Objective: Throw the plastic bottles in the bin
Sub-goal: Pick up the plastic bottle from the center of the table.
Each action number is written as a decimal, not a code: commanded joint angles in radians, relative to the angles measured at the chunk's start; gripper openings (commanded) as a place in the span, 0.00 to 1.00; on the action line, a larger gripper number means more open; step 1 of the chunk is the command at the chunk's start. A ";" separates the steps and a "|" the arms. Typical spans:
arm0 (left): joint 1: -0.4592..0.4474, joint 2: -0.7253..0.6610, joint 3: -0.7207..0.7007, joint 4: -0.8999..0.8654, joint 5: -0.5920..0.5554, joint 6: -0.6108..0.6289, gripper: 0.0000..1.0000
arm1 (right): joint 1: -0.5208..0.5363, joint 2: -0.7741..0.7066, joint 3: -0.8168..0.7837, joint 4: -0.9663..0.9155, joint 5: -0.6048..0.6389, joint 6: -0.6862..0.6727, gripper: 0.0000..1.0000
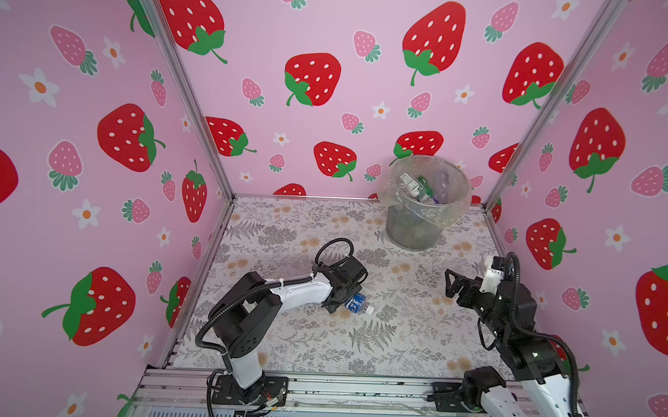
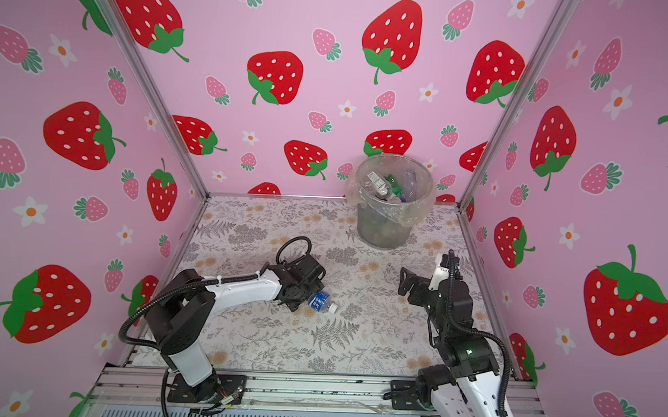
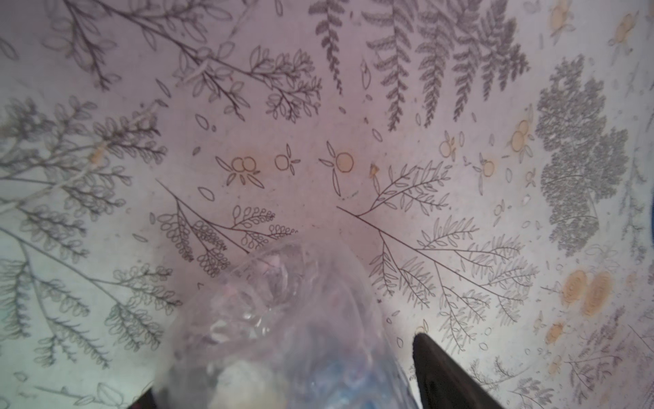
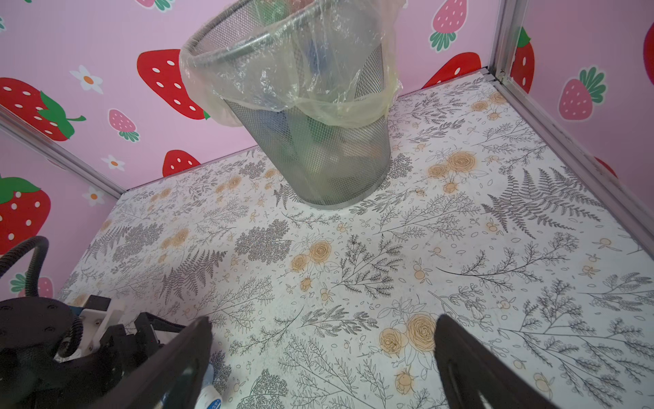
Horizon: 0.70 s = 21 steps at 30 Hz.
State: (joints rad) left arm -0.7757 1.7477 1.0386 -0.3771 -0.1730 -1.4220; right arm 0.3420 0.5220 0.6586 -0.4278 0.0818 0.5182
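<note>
One clear plastic bottle [image 1: 356, 304] [image 2: 321, 302] with a blue label and white cap lies on its side on the floral table. My left gripper [image 1: 344, 301] [image 2: 306, 299] is down over its base end, one finger on each side. In the left wrist view the bottle [image 3: 283, 329] fills the space between the jaws of the left gripper [image 3: 283, 364], with a thin strip of table showing beside one fingertip [image 3: 424, 347]. The bin [image 1: 420, 225] [image 2: 381, 231] [image 4: 318, 152] stands at the back right and holds several bottles [image 1: 426, 186]. My right gripper [image 1: 448, 283] [image 2: 402, 280] [image 4: 323, 320] hovers open and empty at the right.
The pink strawberry walls and their metal posts [image 1: 530, 121] close in the table on three sides. The bin's liner bag [image 4: 283, 78] hangs loosely over its rim. My left arm [image 4: 53, 347] shows beside the right gripper in the right wrist view.
</note>
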 commanded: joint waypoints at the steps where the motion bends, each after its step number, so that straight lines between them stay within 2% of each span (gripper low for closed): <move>1: 0.005 -0.009 -0.007 0.002 -0.023 0.022 0.81 | -0.001 0.002 0.006 -0.008 0.003 -0.020 0.99; 7: 0.013 -0.043 -0.030 0.051 -0.045 0.085 0.70 | -0.001 0.011 0.000 -0.007 0.019 -0.012 0.99; 10: 0.023 -0.040 -0.025 0.082 -0.014 0.135 0.65 | -0.001 0.019 -0.005 0.000 0.035 -0.009 1.00; 21: 0.063 -0.058 -0.038 0.163 0.061 0.260 0.64 | -0.001 0.082 -0.049 0.065 0.012 0.010 1.00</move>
State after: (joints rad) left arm -0.7273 1.7191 1.0065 -0.2558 -0.1402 -1.2171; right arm 0.3420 0.5915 0.6300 -0.4004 0.0986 0.5228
